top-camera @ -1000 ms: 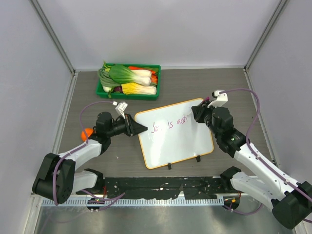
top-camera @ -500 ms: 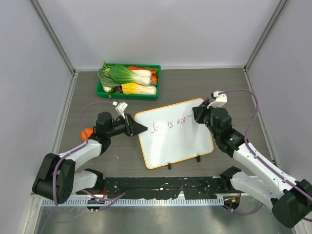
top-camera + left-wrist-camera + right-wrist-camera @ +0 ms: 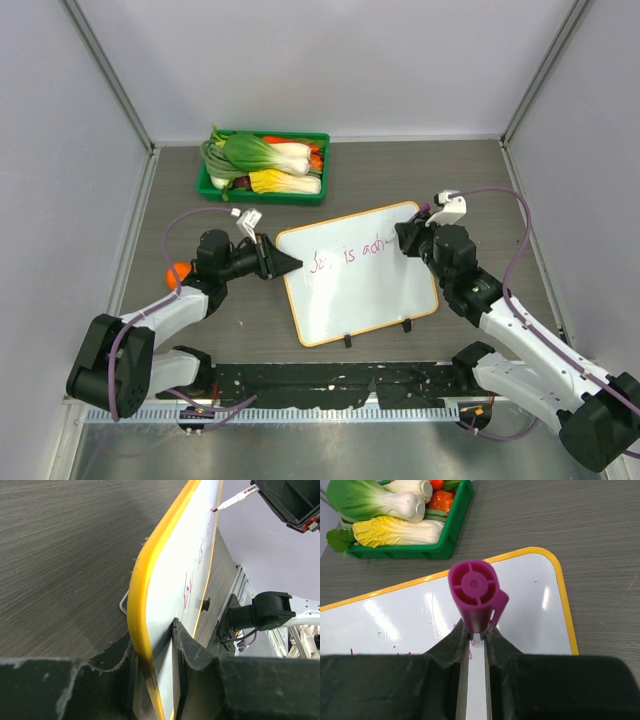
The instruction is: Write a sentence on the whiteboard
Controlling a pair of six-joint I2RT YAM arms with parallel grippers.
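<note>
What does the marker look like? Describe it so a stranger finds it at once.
Start at the glossy white orange-rimmed whiteboard on the dark wood-grain table. At its far right corner the right end effector grips a slim white marker with a magenta end, tip against the board. It is the only pen here.

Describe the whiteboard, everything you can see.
The whiteboard is a glossy white rectangle with rounded corners, a thin orange-yellow rim and two small black feet at its near edge. It lies skewed on the dark table. The left gripper clamps its left edge; the right gripper's purple marker touches it beside purple handwriting.
</note>
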